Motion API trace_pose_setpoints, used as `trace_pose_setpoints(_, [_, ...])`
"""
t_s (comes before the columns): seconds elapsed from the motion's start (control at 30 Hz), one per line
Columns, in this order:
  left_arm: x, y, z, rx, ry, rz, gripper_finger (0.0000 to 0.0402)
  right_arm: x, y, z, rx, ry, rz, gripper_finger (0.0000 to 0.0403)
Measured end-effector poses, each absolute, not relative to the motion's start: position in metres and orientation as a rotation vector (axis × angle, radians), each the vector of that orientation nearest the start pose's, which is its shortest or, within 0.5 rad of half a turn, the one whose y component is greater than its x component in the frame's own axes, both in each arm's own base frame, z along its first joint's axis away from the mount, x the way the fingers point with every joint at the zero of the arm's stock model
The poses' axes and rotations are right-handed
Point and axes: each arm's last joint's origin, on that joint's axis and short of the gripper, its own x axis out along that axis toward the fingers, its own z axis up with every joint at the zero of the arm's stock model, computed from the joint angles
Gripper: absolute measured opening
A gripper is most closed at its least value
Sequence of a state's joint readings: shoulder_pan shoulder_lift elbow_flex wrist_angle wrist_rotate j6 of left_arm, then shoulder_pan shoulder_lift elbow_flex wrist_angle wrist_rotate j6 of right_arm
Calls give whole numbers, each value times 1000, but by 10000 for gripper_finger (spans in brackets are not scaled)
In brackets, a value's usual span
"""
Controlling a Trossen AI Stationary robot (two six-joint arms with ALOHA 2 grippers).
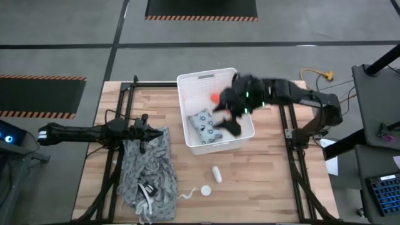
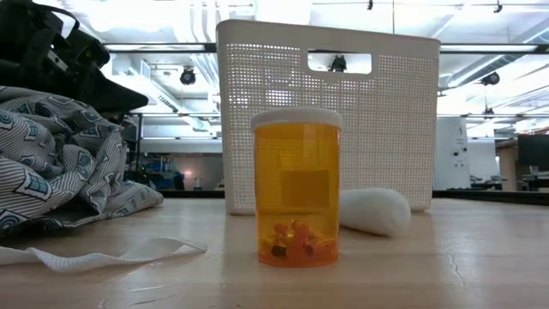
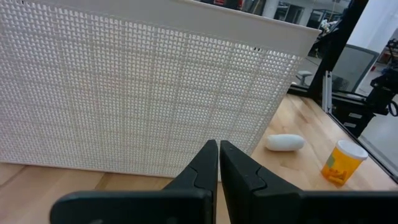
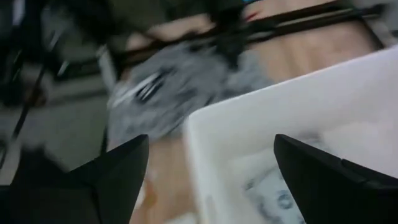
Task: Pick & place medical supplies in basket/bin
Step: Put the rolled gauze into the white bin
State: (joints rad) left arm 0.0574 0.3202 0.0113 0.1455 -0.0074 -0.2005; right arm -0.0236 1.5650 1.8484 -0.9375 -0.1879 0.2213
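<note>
Overhead, the right gripper (image 1: 229, 119) hangs with fingers (image 4: 118, 171) spread wide and empty above the basket (image 1: 206, 77), where the grey-blue packet (image 1: 204, 123) lies (an orange tube (image 1: 214, 97) beside it). Left gripper (image 1: 145, 129), fingers (image 3: 208, 165) pressed together, waits over the patterned cloth (image 1: 150, 170). White bottle (image 1: 216, 174) lies and pill vial (image 2: 297, 186) stands on the counter (image 1: 262, 181).

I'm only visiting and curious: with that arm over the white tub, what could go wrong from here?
The right arm's open fingers hang over the white rectangular plastic tub, so a careless pull-out might clip its tall wall. The amber pill bottle with a white cap stands upright and might tip. The small white oblong bottle lies sideways and might roll.
</note>
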Motion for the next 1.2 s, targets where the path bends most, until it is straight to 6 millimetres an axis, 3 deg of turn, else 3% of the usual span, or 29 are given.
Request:
trace_pose_setpoints(0.23, [116,7,154,-204,156,81,0,309,84,399,168,827,326,329])
trace_pose_setpoints(0.5, [116,7,154,-204,156,81,0,312,136,330,124,1012,262,329])
trace_pose_setpoints(0.83, [116,7,153,-204,157,81,0,340,159,257,62,1168,216,330])
trace_pose_setpoints(1.0, [116,7,153,-204,157,81,0,353,164,226,0,1226,190,353])
trace_pose_setpoints(1.2, [116,7,154,-204,156,81,0,358,166,208,-28,1274,190,363])
